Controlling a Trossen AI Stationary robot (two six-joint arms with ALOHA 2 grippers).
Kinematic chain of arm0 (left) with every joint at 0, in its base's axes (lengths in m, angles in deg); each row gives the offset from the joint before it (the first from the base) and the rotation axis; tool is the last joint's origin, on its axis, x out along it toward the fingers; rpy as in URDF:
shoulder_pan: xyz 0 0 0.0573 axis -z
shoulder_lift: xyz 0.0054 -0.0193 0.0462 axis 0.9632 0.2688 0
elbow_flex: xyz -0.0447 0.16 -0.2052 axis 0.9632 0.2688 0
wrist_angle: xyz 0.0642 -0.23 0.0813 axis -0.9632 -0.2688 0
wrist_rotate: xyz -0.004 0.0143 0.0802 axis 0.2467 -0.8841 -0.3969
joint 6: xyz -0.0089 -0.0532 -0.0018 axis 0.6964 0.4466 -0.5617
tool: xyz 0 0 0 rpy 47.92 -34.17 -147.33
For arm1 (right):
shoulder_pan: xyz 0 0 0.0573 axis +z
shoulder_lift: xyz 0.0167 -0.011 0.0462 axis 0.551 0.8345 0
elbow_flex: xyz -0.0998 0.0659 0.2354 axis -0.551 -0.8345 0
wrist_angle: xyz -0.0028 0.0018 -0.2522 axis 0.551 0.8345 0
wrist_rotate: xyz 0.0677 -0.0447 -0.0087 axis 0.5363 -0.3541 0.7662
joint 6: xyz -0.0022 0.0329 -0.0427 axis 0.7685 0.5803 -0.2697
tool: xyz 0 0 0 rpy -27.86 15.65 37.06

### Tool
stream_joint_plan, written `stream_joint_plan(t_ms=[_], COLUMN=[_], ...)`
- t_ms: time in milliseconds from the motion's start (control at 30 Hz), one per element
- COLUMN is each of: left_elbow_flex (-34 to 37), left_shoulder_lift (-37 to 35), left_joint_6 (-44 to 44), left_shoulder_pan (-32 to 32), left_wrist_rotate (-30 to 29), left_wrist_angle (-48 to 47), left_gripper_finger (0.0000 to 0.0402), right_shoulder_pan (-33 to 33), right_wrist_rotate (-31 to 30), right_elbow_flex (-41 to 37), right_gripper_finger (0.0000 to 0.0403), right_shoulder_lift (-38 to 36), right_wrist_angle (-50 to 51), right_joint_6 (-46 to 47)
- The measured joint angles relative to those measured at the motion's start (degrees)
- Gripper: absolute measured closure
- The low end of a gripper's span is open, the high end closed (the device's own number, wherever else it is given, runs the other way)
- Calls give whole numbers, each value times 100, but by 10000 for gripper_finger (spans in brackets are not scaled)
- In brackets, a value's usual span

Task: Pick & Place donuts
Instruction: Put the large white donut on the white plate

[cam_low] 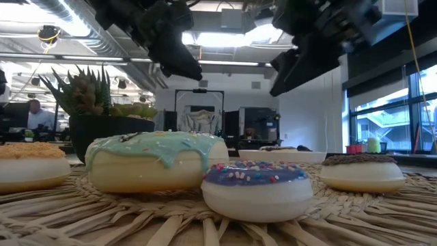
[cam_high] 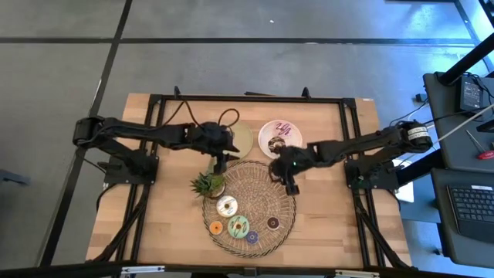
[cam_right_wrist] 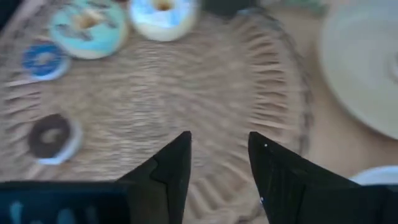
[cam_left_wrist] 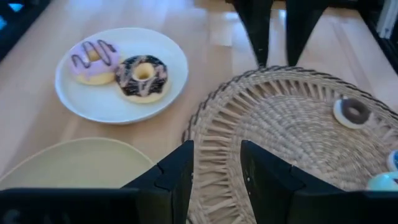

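Five donuts (cam_high: 227,206) lie on the woven mat (cam_high: 285,220), two more on the white plate (cam_high: 266,128), while both grippers, left (cam_high: 219,161) and right (cam_high: 289,183), hover empty, fingers parted.

My left pincer (cam_high: 221,160) and my right pincer (cam_high: 289,184) both hang over the far rim of the woven mat (cam_high: 284,215) on the bench (cam_high: 166,224), left one just beside the potted plant (cam_high: 208,184). Nearer the bench's front edge than either pincer, five donuts (cam_high: 227,206) lie on the mat. Beyond my pincers, off the mat, sit two plates: one holding a small donut, one (cam_high: 266,129) carrying two more donuts (cam_left_wrist: 142,76).
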Motion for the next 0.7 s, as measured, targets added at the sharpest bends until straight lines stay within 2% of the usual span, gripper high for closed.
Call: stream_joint_plan(t_ms=[167,267,400,500,700], left_elbow_flex=[0,0,0,0,2], left_shoulder_lift=[5,5,5,5,228], left_joint_6=[223,399,42,-88,-1382], left_shoulder_pan=[231,385,629,846,1306], left_wrist_rotate=[-7,185,655,766,837], left_wrist_angle=[-13,-9,-10,-11,-50], left_gripper_finger=[272,273,269,267,273], right_shoulder_pan=[365,460,484,476,476], right_wrist_rotate=[-2,-4,-179,-472,-804], right_elbow_flex=[0,0,0,0,0], right_gripper_finger=[242,242,242,242,242], right_shoulder_lift=[0,0,0,0,0], right_wrist_angle=[0,0,-66,-78,-79], right_joint_6=[394,514,530,524,409])
